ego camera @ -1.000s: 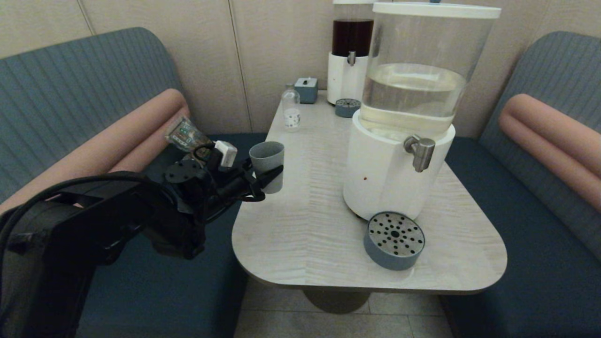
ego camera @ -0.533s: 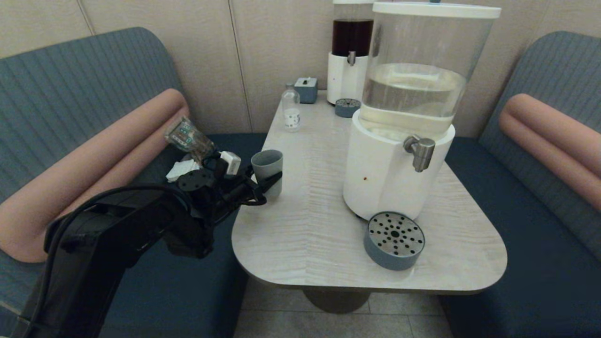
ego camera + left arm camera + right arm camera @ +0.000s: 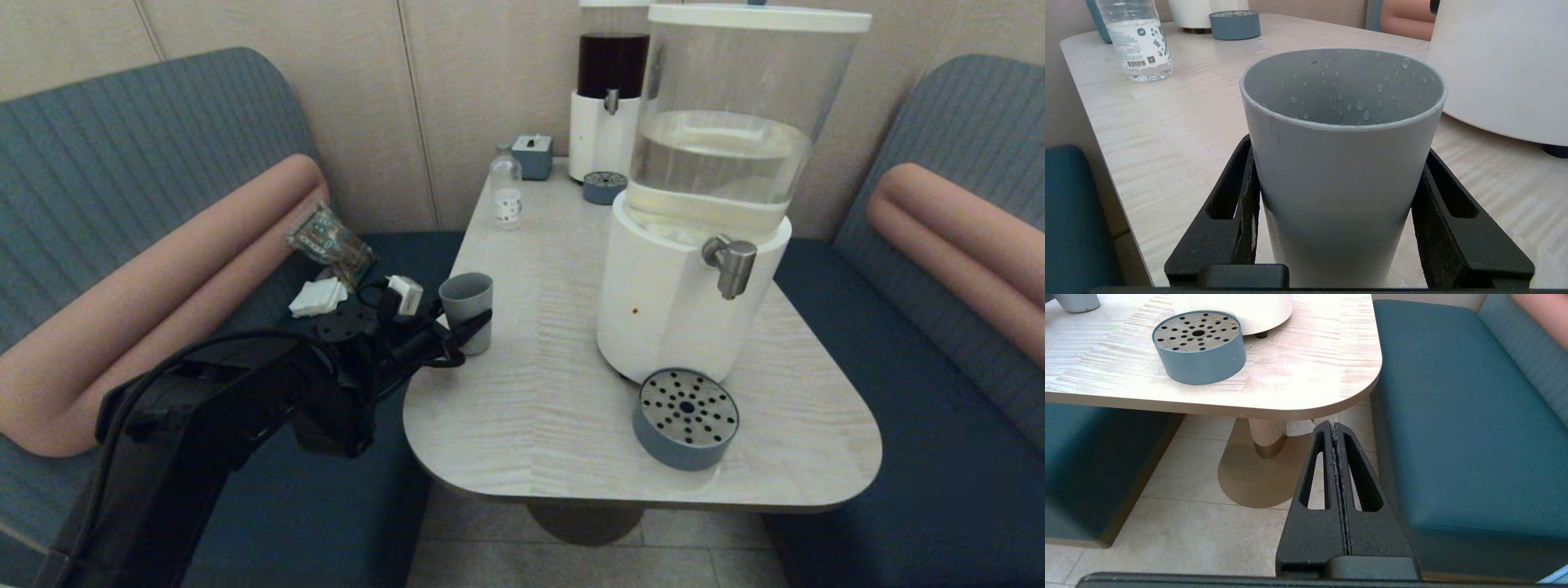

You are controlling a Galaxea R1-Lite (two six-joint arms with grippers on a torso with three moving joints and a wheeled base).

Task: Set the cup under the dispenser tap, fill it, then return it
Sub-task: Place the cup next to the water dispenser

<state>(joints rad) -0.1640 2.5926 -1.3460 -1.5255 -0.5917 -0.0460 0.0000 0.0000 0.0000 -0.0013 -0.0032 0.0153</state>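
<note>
Left tool (image 3: 461, 322) clamped around the cup (image 3: 466, 310), upright at the counter (image 3: 531, 408) edge, well apart from the dispenser tap (image 3: 732, 263). Droplets inside. Right tool (image 3: 1336, 428) pinched shut, parked low beside the counter.

Table (image 3: 531, 425): cup (image 3: 466, 300), dispensers, trays, bottle.

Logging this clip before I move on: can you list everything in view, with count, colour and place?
cup: 1, grey-blue, left table edge, droplets inside
clear-liquid dispenser: 1, white base, table centre-right
dispenser tap: 1, brushed steel, on that dispenser's front
dark-liquid dispenser: 1, white base, table's far end
drip trays: 2, grey-blue with perforated metal tops, one near, one far
bottle: 1, clear, far left of table
small box: 1, grey-blue, by the wall
table: 1, pale wood
benches: 2, teal, either side
left gripper: black fingers around the cup
right gripper: black, fingers closed, below the table's near corner
</note>
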